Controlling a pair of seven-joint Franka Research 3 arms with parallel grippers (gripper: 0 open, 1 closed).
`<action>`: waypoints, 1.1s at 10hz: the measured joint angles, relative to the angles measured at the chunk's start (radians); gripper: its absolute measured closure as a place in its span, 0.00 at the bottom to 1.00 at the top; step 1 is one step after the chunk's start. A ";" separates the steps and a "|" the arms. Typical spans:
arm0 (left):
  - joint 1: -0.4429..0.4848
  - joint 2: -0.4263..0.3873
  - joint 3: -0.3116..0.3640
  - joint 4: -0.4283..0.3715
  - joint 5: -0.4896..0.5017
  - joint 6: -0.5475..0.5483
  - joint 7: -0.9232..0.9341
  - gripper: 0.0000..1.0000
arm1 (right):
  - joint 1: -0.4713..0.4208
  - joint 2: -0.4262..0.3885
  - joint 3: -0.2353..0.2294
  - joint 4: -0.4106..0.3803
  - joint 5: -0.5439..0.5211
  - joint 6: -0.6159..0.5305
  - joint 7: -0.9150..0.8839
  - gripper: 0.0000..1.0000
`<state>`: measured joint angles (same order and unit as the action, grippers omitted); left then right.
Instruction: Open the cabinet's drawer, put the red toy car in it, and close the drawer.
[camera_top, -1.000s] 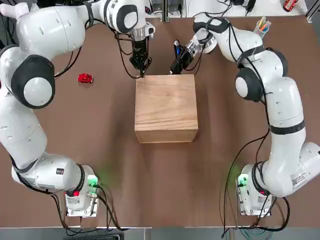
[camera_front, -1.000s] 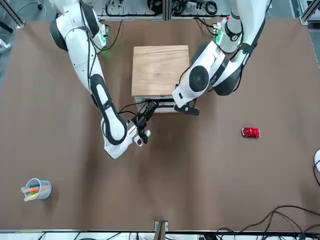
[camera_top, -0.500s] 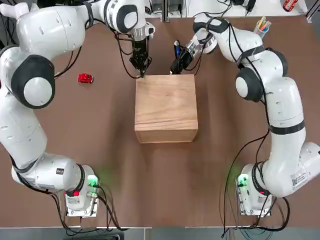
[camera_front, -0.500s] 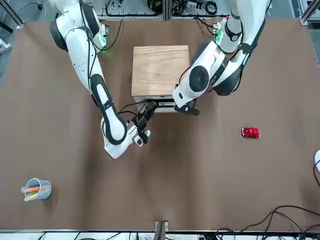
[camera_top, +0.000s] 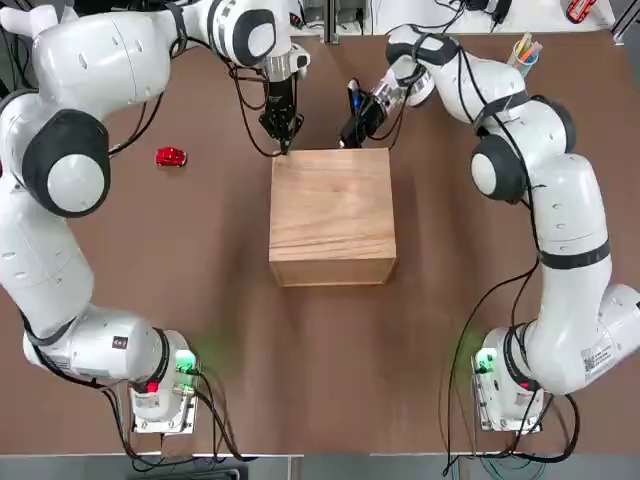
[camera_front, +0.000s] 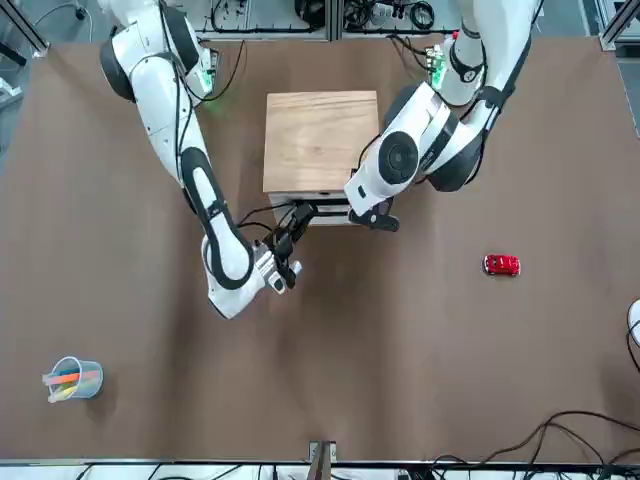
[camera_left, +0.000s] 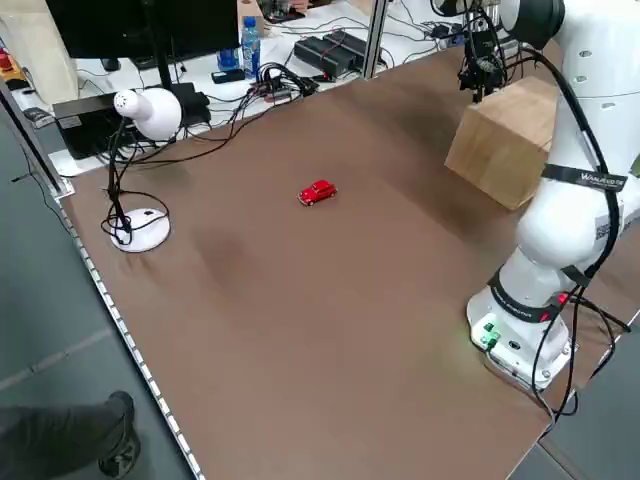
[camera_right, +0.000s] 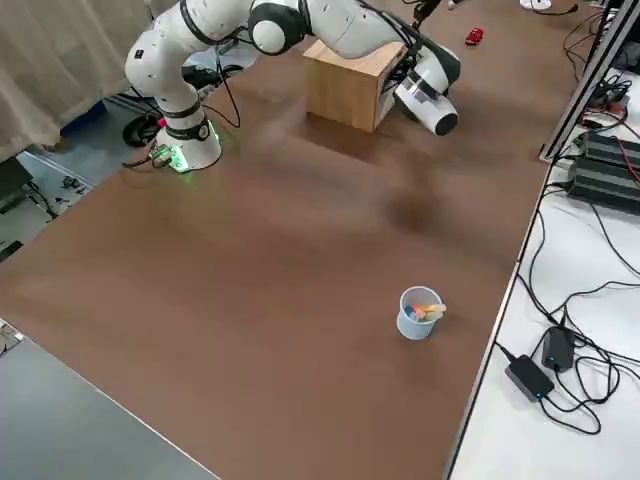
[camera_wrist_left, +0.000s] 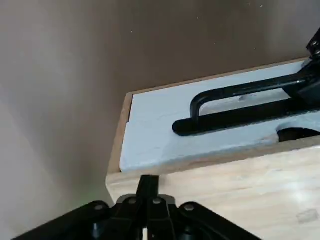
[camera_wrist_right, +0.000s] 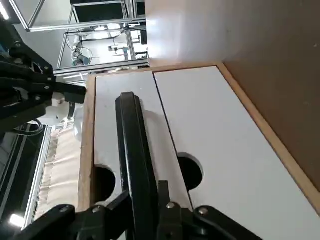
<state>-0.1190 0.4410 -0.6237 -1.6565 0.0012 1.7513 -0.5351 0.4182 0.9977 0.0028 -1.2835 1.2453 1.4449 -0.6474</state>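
Looking out from the arm bases, I meet the cabinet (camera_top: 332, 215) first, a light wooden cube standing square on the brown table (camera_top: 330, 350), its closed back wall toward the bases and its drawer face turned away from them. I use it as my landmark.

At the far top edge of the cabinet, above its left corner, my left gripper (camera_top: 283, 132) points straight down with its fingers pressed together on nothing; in the left wrist view the fingertips (camera_wrist_left: 148, 186) sit on the wooden top edge just over the white drawer (camera_wrist_left: 210, 122) front.

Just past the cabinet's far face, my right gripper (camera_top: 351, 133) reaches in level from the right and pinches the dark handle (camera_wrist_right: 132, 150) between narrowly parted fingers. The handle's long axis runs across the drawer front, parallel to the cabinet's far edge. The drawer sits flush, not pulled out.

Well to the left of the cabinet, level with its far edge, the red toy car (camera_top: 171, 157) lies alone on the table, untouched. Its long axis runs roughly left to right, parallel to that far edge; I cannot tell which end is the nose.

Far off beyond the cabinet's right side, a cup of pens (camera_top: 525, 50) stands near the table corner.
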 joint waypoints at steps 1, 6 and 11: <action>0.000 0.000 0.000 0.000 0.000 0.001 0.000 0.99 | -0.003 -0.001 0.000 0.004 0.002 0.017 0.007 0.79; 0.001 0.000 0.000 0.000 0.000 0.001 0.000 0.99 | -0.017 -0.004 -0.001 0.023 0.029 0.112 0.023 0.79; 0.001 0.000 0.000 0.000 0.000 0.001 0.000 0.99 | -0.022 -0.004 -0.005 0.040 0.061 0.189 0.031 0.79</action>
<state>-0.1176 0.4413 -0.6237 -1.6563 0.0012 1.7524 -0.5352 0.3967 0.9942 -0.0027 -1.2433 1.3068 1.6342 -0.6167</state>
